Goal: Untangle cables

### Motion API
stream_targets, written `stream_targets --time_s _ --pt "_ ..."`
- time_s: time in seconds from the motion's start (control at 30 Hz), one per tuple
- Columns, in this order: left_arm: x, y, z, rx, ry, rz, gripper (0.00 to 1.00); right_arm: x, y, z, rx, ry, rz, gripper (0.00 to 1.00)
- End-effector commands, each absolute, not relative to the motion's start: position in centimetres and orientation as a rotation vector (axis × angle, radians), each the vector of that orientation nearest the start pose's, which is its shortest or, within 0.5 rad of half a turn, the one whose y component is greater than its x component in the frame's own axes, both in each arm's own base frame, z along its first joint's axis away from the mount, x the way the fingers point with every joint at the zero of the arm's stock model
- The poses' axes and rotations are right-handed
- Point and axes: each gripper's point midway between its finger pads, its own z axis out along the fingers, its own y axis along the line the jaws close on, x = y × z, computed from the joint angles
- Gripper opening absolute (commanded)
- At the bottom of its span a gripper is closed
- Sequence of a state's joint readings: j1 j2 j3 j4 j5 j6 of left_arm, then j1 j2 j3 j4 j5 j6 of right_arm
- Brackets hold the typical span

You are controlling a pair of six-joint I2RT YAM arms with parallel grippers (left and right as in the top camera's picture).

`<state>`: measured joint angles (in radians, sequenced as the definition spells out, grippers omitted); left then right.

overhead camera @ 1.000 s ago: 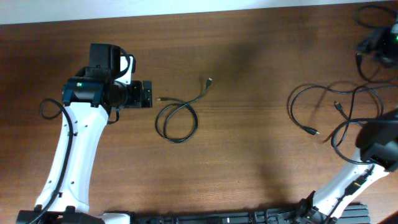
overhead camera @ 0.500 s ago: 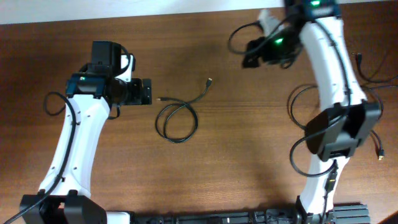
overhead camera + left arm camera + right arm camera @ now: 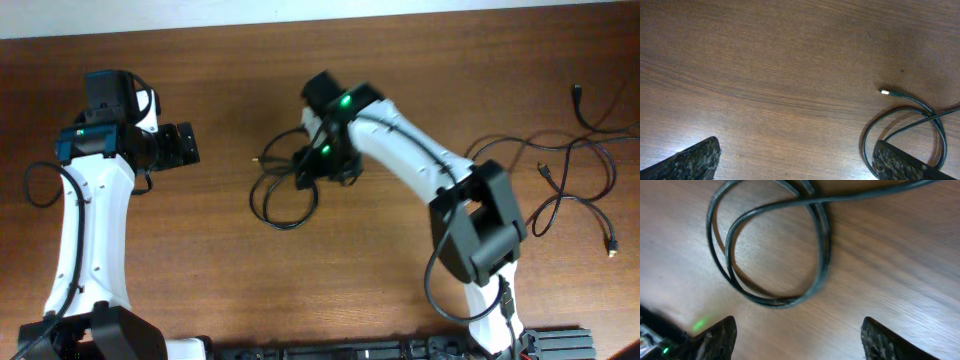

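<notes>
One thin black cable (image 3: 283,226) lies coiled in a loop at the table's middle, its light-tipped plug (image 3: 258,158) pointing left. My right gripper (image 3: 318,170) hangs over the loop's upper right edge, open. In the right wrist view the loop (image 3: 826,255) lies just ahead of my right gripper (image 3: 800,340), with bare wood between the fingers. My left gripper (image 3: 190,145) stands open to the left of the coil, apart from it. The left wrist view shows my left gripper (image 3: 797,165) over bare wood, with the plug (image 3: 885,91) and the loop (image 3: 912,98) to the right. Several more cables (image 3: 548,172) lie tangled at the far right.
The tangled cables spread across the right side of the brown wooden table (image 3: 240,290), up to the back right corner. My right arm (image 3: 420,150) stretches from the front right across to the middle. The table's back edge (image 3: 230,28) meets a pale wall.
My right arm has swung from the far right across the back and down onto the coiled cable. My left arm has drawn back to the left, away from the coil.
</notes>
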<state>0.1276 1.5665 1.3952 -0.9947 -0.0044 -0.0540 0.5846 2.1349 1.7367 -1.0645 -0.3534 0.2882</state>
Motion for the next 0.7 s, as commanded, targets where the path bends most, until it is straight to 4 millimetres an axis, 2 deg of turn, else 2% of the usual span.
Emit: stream_targets --time_s 0.0,0.13,0.27,0.33,0.47,0.5,0.57,0.63,0.67 --pt "36.5 5.0 17.0 -0.273 2.722 0.033 0.98 31.5 29.1 4.1 -0.276 3.156 0.35 0.75" --pt "36.5 4.9 17.0 -0.273 2.726 0.032 0.98 30.8 28.8 2.7 -0.197 3.132 0.178 0.67" --pt "36.4 4.9 17.0 -0.272 2.727 0.032 0.98 29.8 29.2 1.0 -0.155 3.137 0.184 0.61" --pt "36.5 4.9 17.0 -0.272 2.727 0.032 0.99 29.2 29.2 0.0 -0.134 3.142 0.179 0.61" --pt "36.5 4.9 17.0 -0.272 2.727 0.032 0.98 28.3 28.6 -2.4 -0.131 3.142 0.18 0.53" --pt "36.5 4.9 17.0 -0.272 2.727 0.032 0.98 28.0 28.4 -2.7 -0.114 3.149 0.174 0.48" --pt "36.5 4.9 17.0 -0.272 2.727 0.032 0.98 28.1 28.5 -2.8 -0.103 3.145 0.179 0.31" --pt "36.5 4.9 17.0 -0.272 2.727 0.032 0.98 28.1 28.5 -2.7 -0.103 3.144 0.181 0.06" --pt "36.5 4.9 17.0 -0.272 2.726 0.032 0.99 28.2 28.5 -2.7 -0.103 3.142 0.183 0.04"
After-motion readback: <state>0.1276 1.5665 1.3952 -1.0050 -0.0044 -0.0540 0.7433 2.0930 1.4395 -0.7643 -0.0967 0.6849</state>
